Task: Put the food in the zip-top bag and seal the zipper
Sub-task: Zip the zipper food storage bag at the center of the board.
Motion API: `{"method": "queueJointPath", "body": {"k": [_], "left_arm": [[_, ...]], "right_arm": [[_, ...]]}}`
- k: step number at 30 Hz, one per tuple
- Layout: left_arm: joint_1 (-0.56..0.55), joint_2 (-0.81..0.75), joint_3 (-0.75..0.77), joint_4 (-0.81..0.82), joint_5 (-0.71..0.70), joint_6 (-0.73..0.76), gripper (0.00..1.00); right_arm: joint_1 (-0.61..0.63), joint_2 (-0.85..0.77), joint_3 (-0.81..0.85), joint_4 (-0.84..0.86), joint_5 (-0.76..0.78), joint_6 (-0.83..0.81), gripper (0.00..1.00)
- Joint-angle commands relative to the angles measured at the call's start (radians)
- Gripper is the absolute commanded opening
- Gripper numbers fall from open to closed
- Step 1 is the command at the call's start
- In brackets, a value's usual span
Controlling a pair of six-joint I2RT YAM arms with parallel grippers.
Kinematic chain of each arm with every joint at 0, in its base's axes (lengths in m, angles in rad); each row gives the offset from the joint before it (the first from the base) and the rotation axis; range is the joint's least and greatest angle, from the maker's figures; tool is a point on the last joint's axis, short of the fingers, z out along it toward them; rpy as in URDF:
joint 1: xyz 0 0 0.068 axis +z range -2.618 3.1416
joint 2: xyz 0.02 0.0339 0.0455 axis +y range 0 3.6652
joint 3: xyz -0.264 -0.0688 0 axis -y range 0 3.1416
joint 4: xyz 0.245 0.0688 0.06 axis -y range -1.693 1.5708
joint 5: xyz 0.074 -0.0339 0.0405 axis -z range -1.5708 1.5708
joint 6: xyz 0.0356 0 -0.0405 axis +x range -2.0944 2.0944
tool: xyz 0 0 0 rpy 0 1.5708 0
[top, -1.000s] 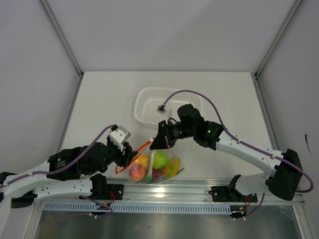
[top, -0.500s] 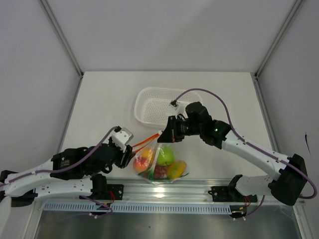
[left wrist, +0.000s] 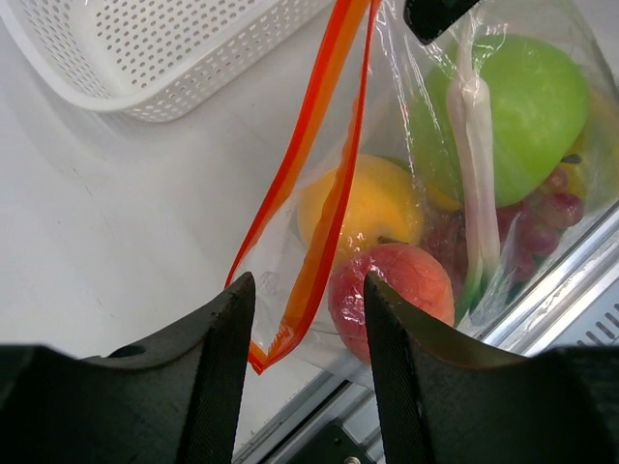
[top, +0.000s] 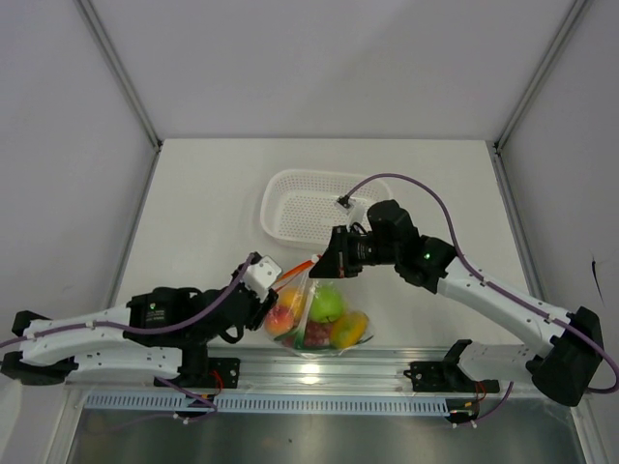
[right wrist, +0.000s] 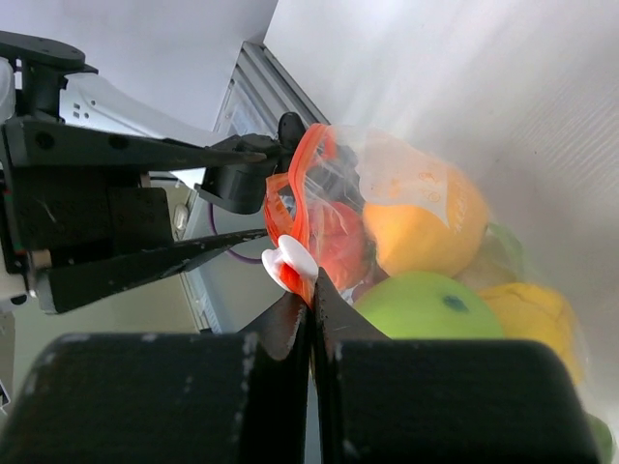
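The clear zip-top bag hangs near the table's front edge with food in it: a green apple, a peach, an orange, a lemon and dark grapes. My right gripper is shut on the red-orange zipper and holds that end up. In the right wrist view the jaws pinch the strip just below a white slider. My left gripper is open, its fingers on either side of the bag's low corner and the strip, not touching.
The white perforated basket stands behind the bag and shows in the left wrist view. An aluminium rail runs along the front edge just under the bag. My left gripper's fingers show in the right wrist view.
My right gripper has moved right with the zipper strip, pulling the bag rightward. My left arm has followed to the right, closing in on the bag's corner.
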Motion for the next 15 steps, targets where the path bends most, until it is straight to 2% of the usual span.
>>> {"method": "queueJointPath", "body": {"k": [1, 8, 12, 15], "left_arm": [[-0.028, 0.026, -0.003, 0.029, -0.069, 0.009, 0.51], [-0.041, 0.093, -0.011, -0.013, -0.126, -0.044, 0.48], [-0.041, 0.158, 0.005, -0.047, -0.138, -0.075, 0.34], [-0.041, 0.146, 0.001, -0.048, -0.127, -0.077, 0.28]], "right_arm": [[-0.012, -0.036, 0.005, 0.054, -0.008, 0.023, 0.0], [-0.012, -0.047, -0.003, 0.076, -0.027, 0.04, 0.0], [-0.013, -0.056, -0.003, 0.076, -0.034, 0.041, 0.0], [-0.015, -0.064, -0.001, 0.071, -0.037, 0.035, 0.0]]}}
